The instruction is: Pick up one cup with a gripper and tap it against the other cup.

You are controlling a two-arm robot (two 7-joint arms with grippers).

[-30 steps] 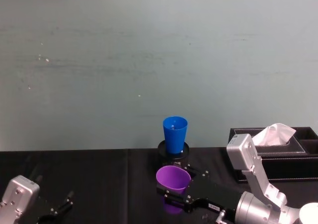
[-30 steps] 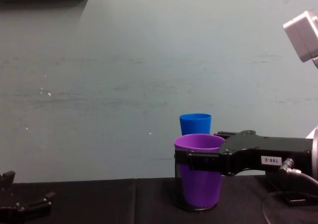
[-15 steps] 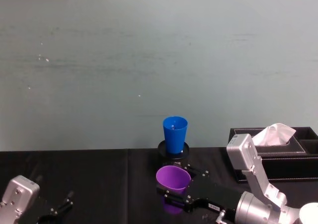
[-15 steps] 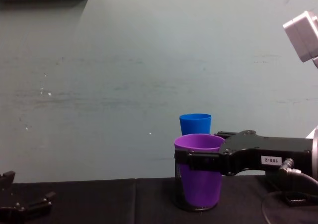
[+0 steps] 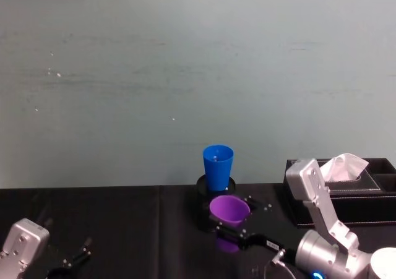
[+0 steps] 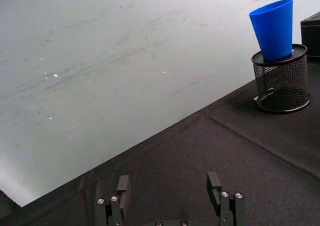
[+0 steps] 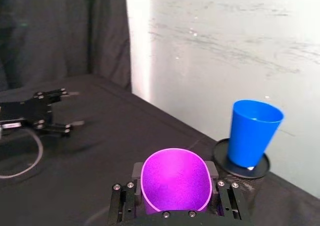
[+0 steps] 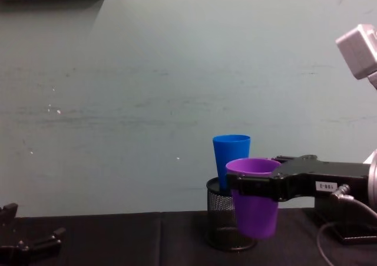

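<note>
Open black surface (image 5: 111, 223) is noted left of the cups, bounded behind by the pale wall. A tissue box (image 5: 365, 195) stands close on the right. The purple cup (image 8: 254, 198) is held off the surface by the right gripper (image 8: 250, 186), with the jaws closed on its sides just under the rim. It is held just in front of the mesh pen holder (image 6: 281, 83) carrying the blue cup (image 5: 218, 166) (contact cannot be told). The left gripper (image 6: 170, 203) is parked low left, jaws wide, nothing held.

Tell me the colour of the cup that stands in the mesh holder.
The cup is bright blue and unmarked; the left wrist view shows it best.
</note>
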